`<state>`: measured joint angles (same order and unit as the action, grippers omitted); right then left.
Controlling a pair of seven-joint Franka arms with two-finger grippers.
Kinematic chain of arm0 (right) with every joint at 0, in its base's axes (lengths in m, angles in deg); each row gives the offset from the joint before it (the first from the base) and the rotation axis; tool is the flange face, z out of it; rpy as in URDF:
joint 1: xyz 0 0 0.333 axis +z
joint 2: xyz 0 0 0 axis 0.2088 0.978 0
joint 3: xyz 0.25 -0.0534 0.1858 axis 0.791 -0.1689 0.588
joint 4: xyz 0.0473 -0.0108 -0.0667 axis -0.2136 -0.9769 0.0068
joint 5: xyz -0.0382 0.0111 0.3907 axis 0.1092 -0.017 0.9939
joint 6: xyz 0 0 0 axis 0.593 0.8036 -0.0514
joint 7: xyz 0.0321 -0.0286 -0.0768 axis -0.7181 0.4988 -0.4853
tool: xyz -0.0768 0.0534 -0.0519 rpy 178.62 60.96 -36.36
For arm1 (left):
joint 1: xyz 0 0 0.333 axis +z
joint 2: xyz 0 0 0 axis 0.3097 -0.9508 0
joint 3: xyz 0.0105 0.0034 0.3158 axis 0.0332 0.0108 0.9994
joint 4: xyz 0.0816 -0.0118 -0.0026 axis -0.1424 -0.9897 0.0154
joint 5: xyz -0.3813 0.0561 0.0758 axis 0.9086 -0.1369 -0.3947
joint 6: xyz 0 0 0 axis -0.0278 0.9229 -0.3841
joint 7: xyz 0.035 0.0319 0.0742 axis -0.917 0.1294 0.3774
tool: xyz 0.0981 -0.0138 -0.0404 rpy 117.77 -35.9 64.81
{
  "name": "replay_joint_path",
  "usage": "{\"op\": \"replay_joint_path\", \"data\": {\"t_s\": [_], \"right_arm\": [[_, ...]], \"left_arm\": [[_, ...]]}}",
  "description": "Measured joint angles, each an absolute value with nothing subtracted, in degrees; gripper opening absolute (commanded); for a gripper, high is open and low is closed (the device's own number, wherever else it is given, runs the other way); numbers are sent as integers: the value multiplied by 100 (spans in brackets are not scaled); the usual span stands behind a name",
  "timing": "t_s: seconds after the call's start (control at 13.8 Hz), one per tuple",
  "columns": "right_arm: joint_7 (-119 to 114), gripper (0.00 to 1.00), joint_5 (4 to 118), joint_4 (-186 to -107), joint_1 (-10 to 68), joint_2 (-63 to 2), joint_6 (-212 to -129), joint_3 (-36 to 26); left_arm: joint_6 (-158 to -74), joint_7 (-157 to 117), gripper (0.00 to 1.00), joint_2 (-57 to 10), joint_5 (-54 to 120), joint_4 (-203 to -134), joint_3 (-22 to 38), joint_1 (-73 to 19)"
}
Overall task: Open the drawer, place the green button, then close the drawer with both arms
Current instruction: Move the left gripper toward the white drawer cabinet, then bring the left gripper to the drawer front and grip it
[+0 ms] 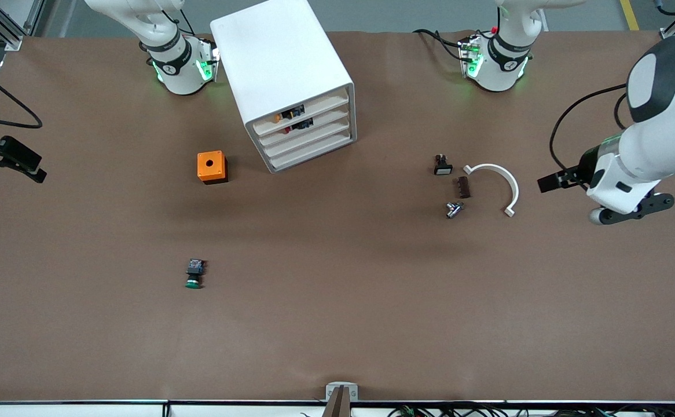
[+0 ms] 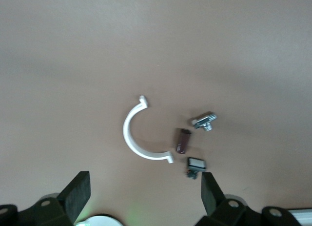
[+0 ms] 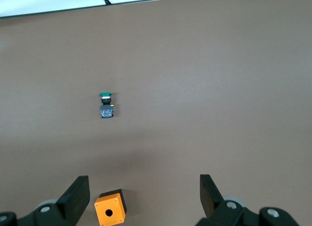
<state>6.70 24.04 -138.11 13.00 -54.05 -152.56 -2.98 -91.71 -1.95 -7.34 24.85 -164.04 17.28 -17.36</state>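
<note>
The brown tabletop (image 1: 337, 324) carries a white cabinet (image 1: 282, 75) at its edge by the arms' bases. An orange box (image 1: 212, 167) lies just beside the cabinet, toward the right arm's end. The button (image 1: 194, 274) lies nearer the front camera than the box. Toward the left arm's end lie a black-and-white switch (image 1: 443, 165), a brown block (image 1: 463, 187), a metal fitting (image 1: 453, 209) and a white half-ring (image 1: 498, 184).

Looks like a robotics lab or test bench. Two white robot arms (image 1: 172, 58) bolted along a brown-covered tabletop (image 1: 337, 324), bases lit green. Aluminium framing (image 1: 10, 26) and black cables (image 1: 7, 104) at the corners, grey floor with a yellow line (image 1: 630, 14) past the edge. Small parts laid out: white cabinet (image 1: 285, 75), orange box (image 1: 211, 167), loose hardware (image 1: 454, 208).
</note>
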Motion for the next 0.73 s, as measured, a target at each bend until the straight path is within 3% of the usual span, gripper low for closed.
{"op": "replay_joint_path", "data": {"t_s": [0.22, 0.73], "right_arm": [[670, 100, 2404, -13809, 1299, -5405, -15256, -301], [670, 100, 2404, -13808, 1297, -5405, -15256, -302]], "left_arm": [[-9363, 494, 100, -836, 2586, -16727, 1602, -1761], [-9404, 2304, 100, -1269, 2588, -16767, 1409, -2224]]}}
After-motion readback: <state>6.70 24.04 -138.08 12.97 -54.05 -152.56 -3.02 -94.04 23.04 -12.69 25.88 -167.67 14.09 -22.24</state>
